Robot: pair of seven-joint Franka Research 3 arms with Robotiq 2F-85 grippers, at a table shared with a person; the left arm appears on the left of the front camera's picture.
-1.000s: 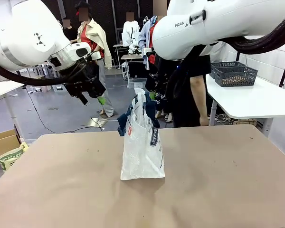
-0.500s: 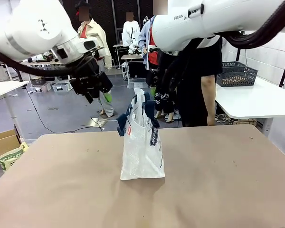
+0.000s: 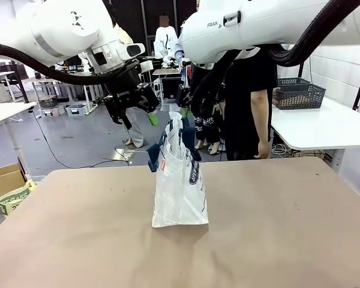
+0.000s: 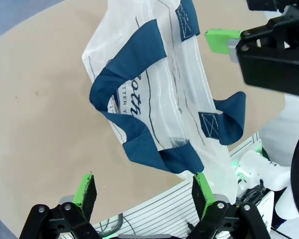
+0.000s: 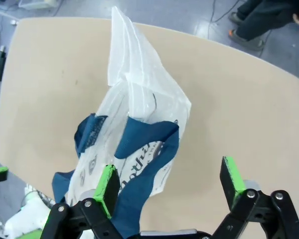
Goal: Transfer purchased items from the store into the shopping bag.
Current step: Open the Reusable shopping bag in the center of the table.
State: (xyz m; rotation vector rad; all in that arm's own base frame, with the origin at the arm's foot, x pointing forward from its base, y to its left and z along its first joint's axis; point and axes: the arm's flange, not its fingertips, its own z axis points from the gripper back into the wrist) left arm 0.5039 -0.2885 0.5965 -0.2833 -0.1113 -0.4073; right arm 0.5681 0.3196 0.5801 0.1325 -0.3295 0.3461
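We see the shopping bag (image 3: 180,186) standing upright near the middle of the worktop (image 3: 288,228), handles up. Our left tool (image 4: 143,181) and right tool (image 5: 168,172) hover above it, both wide open and empty.

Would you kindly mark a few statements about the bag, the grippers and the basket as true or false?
1. The bag stands upright on the table. True.
2. The left gripper is shut on a handle. False: it is open and holds nothing.
3. The right gripper is open above the bag. True.
4. The basket sits beside the bag. False: it sits apart, on a white table.
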